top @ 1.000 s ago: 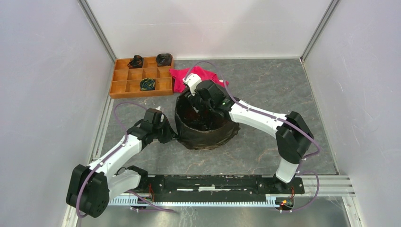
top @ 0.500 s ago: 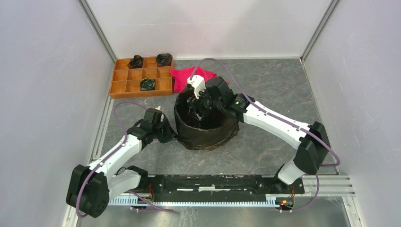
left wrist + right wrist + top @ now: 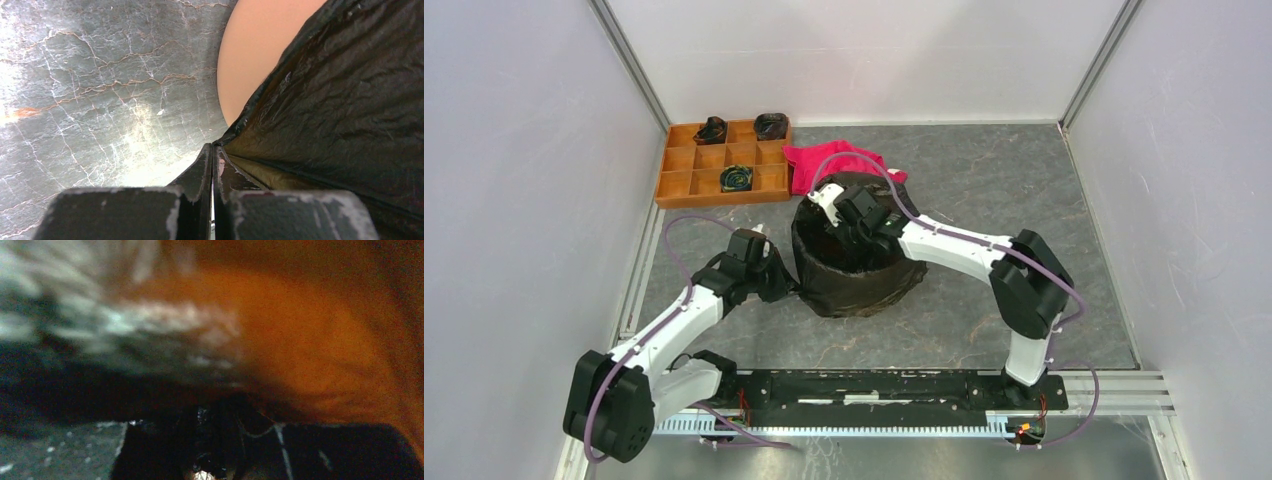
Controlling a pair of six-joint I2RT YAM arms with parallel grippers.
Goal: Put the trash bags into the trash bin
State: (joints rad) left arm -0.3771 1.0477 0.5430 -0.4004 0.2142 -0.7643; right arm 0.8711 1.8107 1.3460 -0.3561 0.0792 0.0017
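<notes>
Change: the right arm's elbow has drawn in over the last half second, and the right gripper (image 3: 849, 232) sits lower inside the bin (image 3: 250, 55).
Bag: the bag (image 3: 864, 285) is draped over the bin's rim, mid-table.
Left: the left gripper (image 3: 212, 150) is clenched on the bag's edge.
Right: blurred, so I cannot tell its grip.
Nearby: a cloth (image 3: 824, 160) lies just behind the bin, and a tray (image 3: 686, 180) sits far-left.
Room: the table (image 3: 1004, 180) runs right to the wall (image 3: 1184, 200).

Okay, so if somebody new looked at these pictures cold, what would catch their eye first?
First, the wrinkled glossy black plastic trash bag draped over the round light-orange plastic bin at the centre. The right gripper reaches into its mouth, and the left gripper pinches the film at its left side. Behind it lie a red-pink cloth and, at the back left, a flat orange compartment tray.
</notes>
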